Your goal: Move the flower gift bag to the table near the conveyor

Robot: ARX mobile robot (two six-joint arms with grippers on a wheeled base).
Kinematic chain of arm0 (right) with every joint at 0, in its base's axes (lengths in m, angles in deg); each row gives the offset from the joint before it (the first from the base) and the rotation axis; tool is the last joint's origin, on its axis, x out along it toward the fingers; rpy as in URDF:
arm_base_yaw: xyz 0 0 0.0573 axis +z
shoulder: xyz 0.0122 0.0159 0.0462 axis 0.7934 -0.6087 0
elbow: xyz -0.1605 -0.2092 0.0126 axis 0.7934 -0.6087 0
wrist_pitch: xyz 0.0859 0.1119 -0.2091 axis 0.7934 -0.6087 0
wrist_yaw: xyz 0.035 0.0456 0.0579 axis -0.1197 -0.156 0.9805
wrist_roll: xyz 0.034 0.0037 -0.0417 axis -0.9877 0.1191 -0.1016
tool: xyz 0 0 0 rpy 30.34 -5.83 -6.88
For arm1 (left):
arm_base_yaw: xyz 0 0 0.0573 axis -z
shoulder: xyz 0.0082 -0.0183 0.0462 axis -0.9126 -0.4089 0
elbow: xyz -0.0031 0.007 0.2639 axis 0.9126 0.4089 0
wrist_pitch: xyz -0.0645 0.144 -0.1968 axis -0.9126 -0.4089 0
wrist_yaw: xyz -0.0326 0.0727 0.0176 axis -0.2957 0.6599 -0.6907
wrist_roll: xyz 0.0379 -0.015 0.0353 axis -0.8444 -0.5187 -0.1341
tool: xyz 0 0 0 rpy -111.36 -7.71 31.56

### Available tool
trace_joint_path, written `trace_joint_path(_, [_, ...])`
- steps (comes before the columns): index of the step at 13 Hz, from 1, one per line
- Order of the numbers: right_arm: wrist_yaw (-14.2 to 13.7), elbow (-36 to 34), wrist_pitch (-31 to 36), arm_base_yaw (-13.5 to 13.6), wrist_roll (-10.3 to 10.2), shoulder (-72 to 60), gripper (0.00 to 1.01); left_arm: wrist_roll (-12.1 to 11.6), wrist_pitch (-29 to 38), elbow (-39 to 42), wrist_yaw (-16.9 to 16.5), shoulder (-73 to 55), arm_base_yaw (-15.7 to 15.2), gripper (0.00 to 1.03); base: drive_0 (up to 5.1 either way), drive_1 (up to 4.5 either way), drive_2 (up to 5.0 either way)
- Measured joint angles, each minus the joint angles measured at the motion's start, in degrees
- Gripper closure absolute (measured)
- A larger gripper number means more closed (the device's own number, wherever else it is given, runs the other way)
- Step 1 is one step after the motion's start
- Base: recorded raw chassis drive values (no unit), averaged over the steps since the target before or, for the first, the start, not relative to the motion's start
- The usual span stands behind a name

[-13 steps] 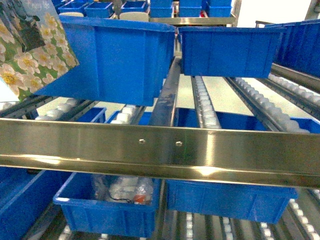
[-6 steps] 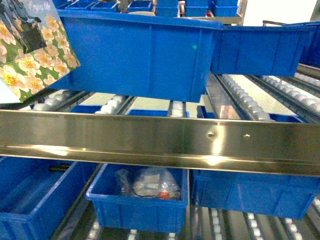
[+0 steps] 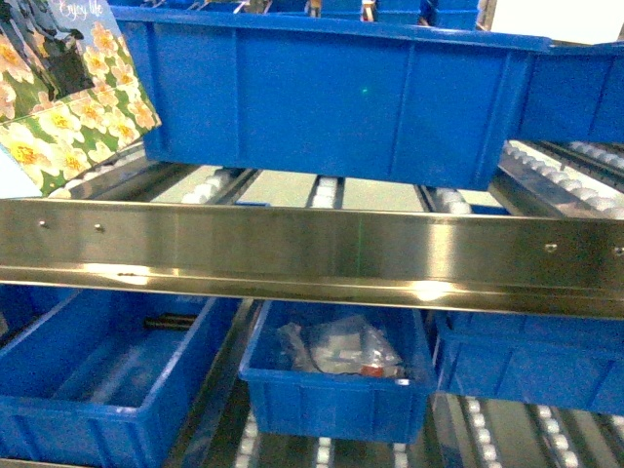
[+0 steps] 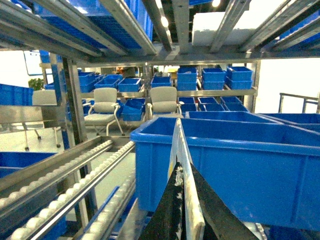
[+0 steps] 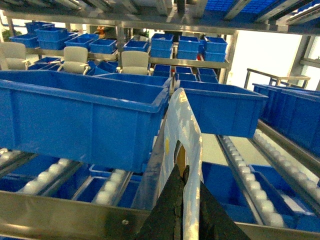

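The flower gift bag [image 3: 68, 97], printed with white and yellow blossoms on green, hangs tilted at the upper left of the head view, above the conveyor [image 3: 327, 187] and its white rollers. In the left wrist view my left gripper [image 4: 182, 171] is shut on the bag's thin cream edge [image 4: 177, 135], in front of a blue bin. My right gripper [image 5: 184, 172] is shut on a pale bluish-white thin bag [image 5: 182, 120] standing edge-on. Neither gripper shows in the head view. The table is out of view.
A shiny steel beam [image 3: 312, 255] crosses the head view. A large blue bin [image 3: 331, 97] sits on the rollers behind it. Lower bins stand underneath, one holding plastic packets [image 3: 336, 353]. Roller lanes [image 4: 75, 190] [image 5: 255, 175] flank both grippers; more bins and chairs stand behind.
The whole rack has slid to the right in the head view: the bins, the beam's screws and the packet bin all shifted right. The flower bag stays at the upper left.
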Motion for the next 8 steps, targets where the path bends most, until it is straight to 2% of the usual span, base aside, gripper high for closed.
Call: trace_joint_path(8, [0.02, 0.0, -0.04, 0.0, 0.0, 0.0, 0.99, -0.15, -0.13, 0.0, 0.04, 0.0, -0.02, 1.01, -4.9, 1.52, 3.3])
